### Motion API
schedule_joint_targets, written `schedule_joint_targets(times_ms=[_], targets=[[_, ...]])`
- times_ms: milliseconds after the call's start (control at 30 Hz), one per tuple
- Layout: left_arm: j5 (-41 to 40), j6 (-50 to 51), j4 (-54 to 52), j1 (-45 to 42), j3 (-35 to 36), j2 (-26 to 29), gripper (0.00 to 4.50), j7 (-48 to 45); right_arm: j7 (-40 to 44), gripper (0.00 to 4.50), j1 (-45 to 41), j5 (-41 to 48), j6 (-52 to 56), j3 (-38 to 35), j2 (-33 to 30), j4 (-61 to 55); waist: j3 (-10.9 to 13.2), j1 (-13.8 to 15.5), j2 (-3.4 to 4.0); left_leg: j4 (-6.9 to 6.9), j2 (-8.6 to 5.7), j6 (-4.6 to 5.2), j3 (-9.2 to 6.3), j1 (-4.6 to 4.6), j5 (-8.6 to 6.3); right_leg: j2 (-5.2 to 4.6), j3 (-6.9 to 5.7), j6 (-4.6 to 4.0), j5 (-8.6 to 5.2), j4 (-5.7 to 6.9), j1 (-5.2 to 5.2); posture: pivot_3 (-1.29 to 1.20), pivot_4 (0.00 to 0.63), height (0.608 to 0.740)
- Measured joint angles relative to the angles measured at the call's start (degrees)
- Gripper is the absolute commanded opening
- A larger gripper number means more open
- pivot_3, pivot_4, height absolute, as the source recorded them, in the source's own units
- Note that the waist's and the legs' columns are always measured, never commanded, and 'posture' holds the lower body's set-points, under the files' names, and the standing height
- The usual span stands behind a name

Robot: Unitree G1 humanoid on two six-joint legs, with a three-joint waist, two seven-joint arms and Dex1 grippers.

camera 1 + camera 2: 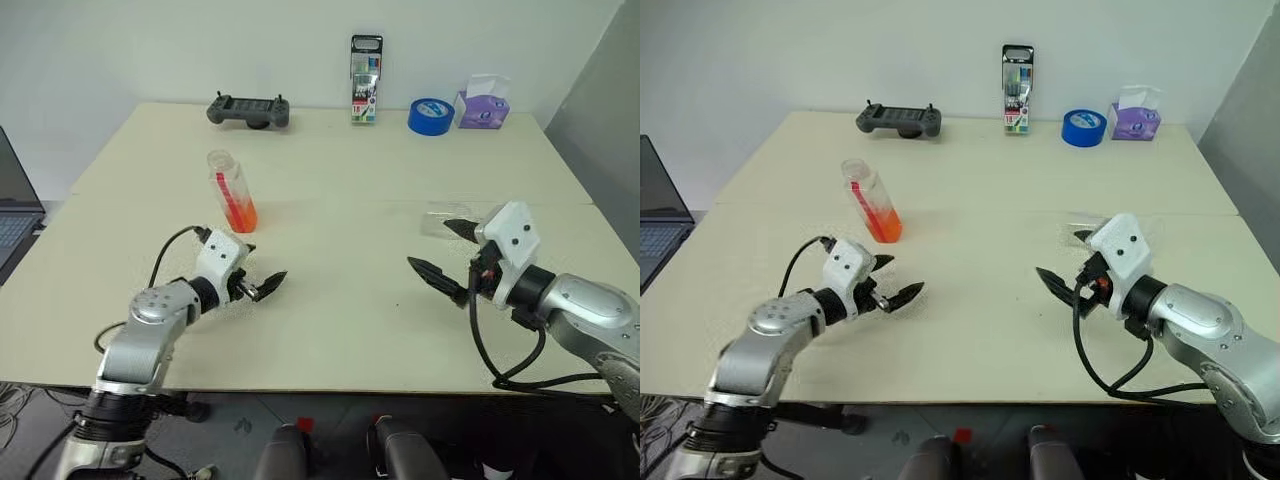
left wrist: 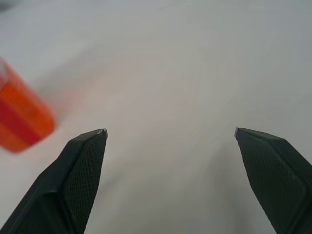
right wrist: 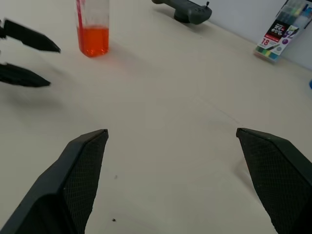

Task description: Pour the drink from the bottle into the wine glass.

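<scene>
Black left pincer and right pincer apart, empty, angled inward over table.

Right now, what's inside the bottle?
The bottle stands uncapped on the table, with orange-red drink filling roughly its lower third; above that it looks empty. A red-and-white label strip runs down one side and covers the narrow band behind it.
</scene>
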Motion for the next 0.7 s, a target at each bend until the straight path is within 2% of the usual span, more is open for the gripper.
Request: schedule_joint_targets(times_ms=[100,267,500,700], targets=[[-4.6,2.37,-0.92,-4.99,-0.22,-0.59,4.49,-4.43,1.09,4.5,0.09,-12.92,-6.31,5.6,-4.63,8.2,0.0,-0.01,-0.03,0.01,-0.05,0.0,0.09,-0.02,0.0,0.01,0.06,0.01,0.0,-0.05,-0.01,0.0,0.15,0.74],[-7.17,3.77,-0.84,-9.08,-2.64,-2.5,4.49,-7.77,1.67,4.5,-5.23,-32.38,-19.19,14.42,-5.23,27.36,0.0,-0.42,-0.02,-0.05,-0.07,0.01,0.33,0.05,-0.01,0.11,0.24,0.0,0.01,-0.03,-0.07,0.0,0.15,0.74],[-7.29,3.74,0.53,-10.48,-4.63,-4.31,4.49,-8.75,1.74,4.5,-13.04,-47.89,-31.25,19.6,-2.95,47.97,0.01,-0.35,-0.03,-0.07,-0.04,0.01,0.36,0.11,-0.01,0.29,0.27,-0.03,0.02,0.03,-0.09,0.0,0.15,0.74],[-7.42,3.76,0.35,-10.09,-5.78,-4.98,4.49,-8.84,0.6,4.5,-23.63,-57.23,-40.76,23.09,3.46,66.6,0.01,-0.47,-0.02,-0.08,-0.03,0.01,0.43,0.13,-0.01,0.27,0.36,-0.32,0.2,0.03,-0.1,0.0,0.15,0.74]])
